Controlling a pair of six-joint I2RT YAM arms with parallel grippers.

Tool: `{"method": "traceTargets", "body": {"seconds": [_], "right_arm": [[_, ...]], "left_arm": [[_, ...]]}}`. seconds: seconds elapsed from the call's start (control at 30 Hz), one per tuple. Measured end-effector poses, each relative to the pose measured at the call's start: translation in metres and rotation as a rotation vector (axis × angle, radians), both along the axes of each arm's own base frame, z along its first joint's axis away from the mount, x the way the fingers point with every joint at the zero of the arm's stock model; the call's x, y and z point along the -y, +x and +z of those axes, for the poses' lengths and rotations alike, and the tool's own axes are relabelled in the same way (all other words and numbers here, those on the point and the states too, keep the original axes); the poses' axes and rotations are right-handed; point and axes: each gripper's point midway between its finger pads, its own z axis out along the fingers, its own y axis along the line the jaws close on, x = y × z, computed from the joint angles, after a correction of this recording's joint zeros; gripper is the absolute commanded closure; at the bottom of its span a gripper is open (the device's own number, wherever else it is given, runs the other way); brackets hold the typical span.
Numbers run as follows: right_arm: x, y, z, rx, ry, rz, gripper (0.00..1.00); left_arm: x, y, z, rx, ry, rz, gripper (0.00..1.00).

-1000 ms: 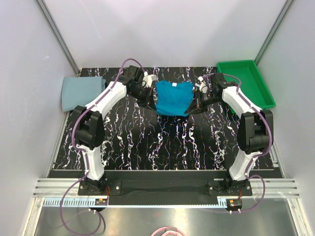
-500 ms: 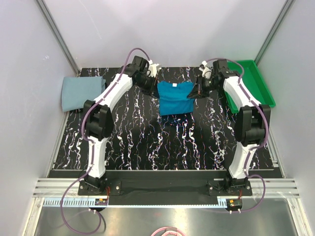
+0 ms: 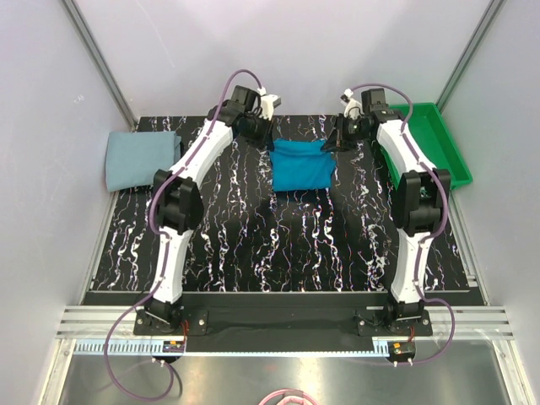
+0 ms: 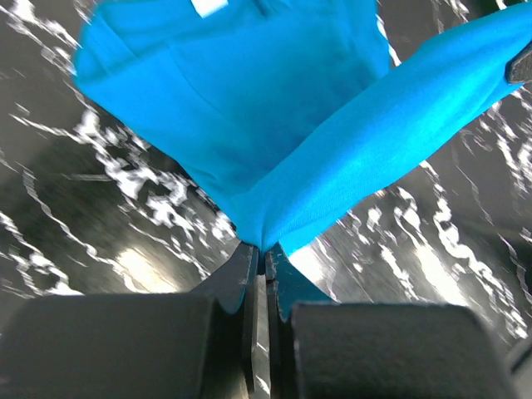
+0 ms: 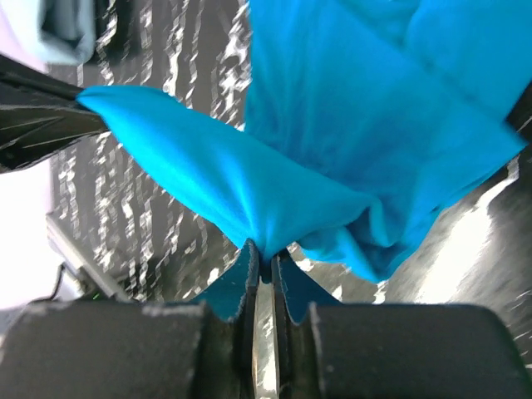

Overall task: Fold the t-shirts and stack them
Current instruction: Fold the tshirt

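The bright teal-blue t-shirt (image 3: 302, 167) lies mid-table toward the far edge, folded into a rough rectangle. My left gripper (image 3: 267, 140) is at its far left corner and my right gripper (image 3: 334, 142) at its far right corner. In the left wrist view, the left gripper (image 4: 264, 253) is shut on a pinched corner of the teal t-shirt (image 4: 274, 108), which stretches away from it. The right wrist view shows my right gripper (image 5: 264, 256) shut on another bunched corner of the teal t-shirt (image 5: 357, 133). A pale grey-blue t-shirt (image 3: 139, 158) lies folded at the table's left edge.
A green plastic tray (image 3: 440, 145) stands at the far right, just beside the right arm. The black marbled table (image 3: 278, 245) is bounded by white walls at the back and both sides.
Both arms have reached toward the far edge, carrying the teal t-shirt's gripped corners with them. The shirt now lies farther back and looks shorter and squarer. Both grips have held.
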Motion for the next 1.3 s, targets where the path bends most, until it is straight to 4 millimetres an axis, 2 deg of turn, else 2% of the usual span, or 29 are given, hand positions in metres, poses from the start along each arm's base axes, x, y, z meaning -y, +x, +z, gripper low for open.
{"method": "traceTargets", "body": {"seconds": [0.1,0.27,0.37,0.47,0.6,0.7,0.73,0.77,0.8,0.9,0.93,0.97,1.13,1.23,1.3], "right_arm": [[0.001,0.016,-0.006,0.024,-0.018,-0.007,1.00],[0.004,0.048,-0.022,0.072,-0.056,-0.024,1.00],[0.007,0.076,-0.043,0.109,-0.089,-0.038,1.00],[0.009,0.094,-0.065,0.123,-0.124,-0.055,1.00],[0.010,0.108,-0.088,0.125,-0.158,-0.070,1.00],[0.010,0.113,-0.096,0.133,-0.179,-0.081,1.00],[0.011,0.114,-0.097,0.134,-0.185,-0.085,1.00],[0.011,0.115,-0.098,0.137,-0.191,-0.088,0.94],[0.012,0.117,-0.097,0.143,-0.195,-0.092,0.78],[0.027,0.127,-0.100,0.169,-0.256,-0.139,0.51],[0.032,0.129,-0.101,0.176,-0.274,-0.149,0.42],[0.038,0.131,-0.101,0.179,-0.289,-0.165,0.39],[0.055,0.139,-0.099,0.200,-0.340,-0.206,0.34],[0.056,0.140,-0.097,0.204,-0.346,-0.213,0.34],[0.055,0.138,-0.095,0.198,-0.337,-0.209,0.34]], "left_arm": [[0.000,0.015,-0.004,0.045,0.019,0.013,1.00],[0.000,0.042,-0.022,0.109,0.066,0.039,1.00],[-0.001,0.058,-0.037,0.150,0.102,0.055,1.00],[-0.002,0.074,-0.054,0.188,0.140,0.069,1.00],[-0.004,0.087,-0.071,0.226,0.184,0.084,1.00],[-0.005,0.093,-0.077,0.248,0.204,0.094,1.00],[-0.005,0.095,-0.078,0.252,0.207,0.096,0.92],[-0.005,0.096,-0.078,0.256,0.210,0.099,0.77],[-0.006,0.097,-0.079,0.265,0.220,0.103,0.47],[-0.023,0.106,-0.079,0.286,0.280,0.164,0.20],[-0.029,0.109,-0.078,0.294,0.296,0.185,0.18],[-0.036,0.113,-0.076,0.301,0.310,0.209,0.15],[-0.055,0.123,-0.069,0.326,0.347,0.285,0.13],[-0.051,0.118,-0.063,0.317,0.335,0.292,0.10],[-0.041,0.111,-0.053,0.309,0.306,0.281,0.01]]}}
